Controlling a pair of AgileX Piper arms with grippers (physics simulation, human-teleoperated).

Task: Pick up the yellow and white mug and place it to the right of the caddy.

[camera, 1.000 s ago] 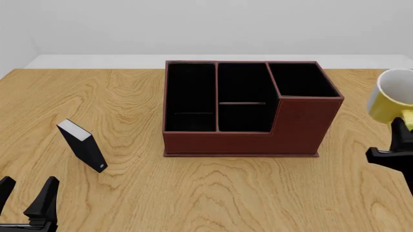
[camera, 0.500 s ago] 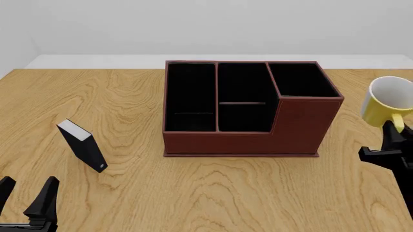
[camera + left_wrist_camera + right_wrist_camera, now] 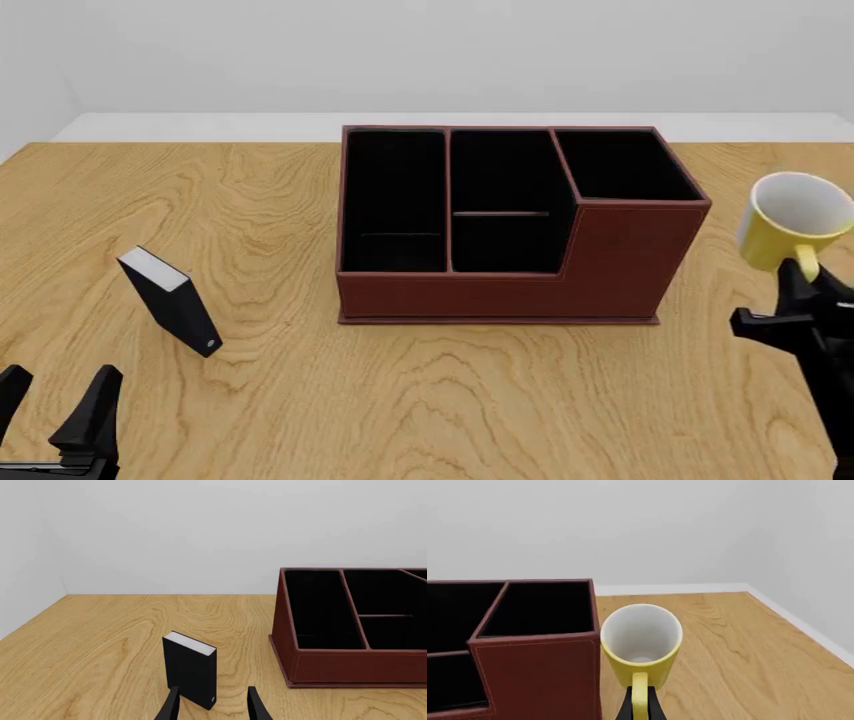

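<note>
- Holding the yellow and white mug (image 3: 794,232) by its handle, the right gripper (image 3: 801,292) sits right of the caddy (image 3: 514,225), near the front view's right edge.
- Fingers are closed thin on the yellow loop handle (image 3: 639,695); the right wrist view shows both black fingertips pressed against it, handle toward the camera.
- Mug sits just beyond and above the gripper, tilted so the white inside faces back toward the arm's side; mouth fully visible in the right wrist view (image 3: 640,642).
- Mug is just beside the caddy's taller right end section, a narrow gap between them in the front view; in the right wrist view the mug overlaps the caddy's (image 3: 514,645) wall edge, so contact is hard to rule out.
- Mug looks lifted off the table (image 3: 441,400), though its base is hidden behind the gripper.
- Left gripper (image 3: 54,415) is well left of the caddy at the near table edge, fingers spread apart, nothing between them.
- Small black white-edged box (image 3: 171,300) stands upright left of the caddy; the left wrist view shows it (image 3: 190,670) just past the left gripper's (image 3: 211,707) fingertips.
</note>
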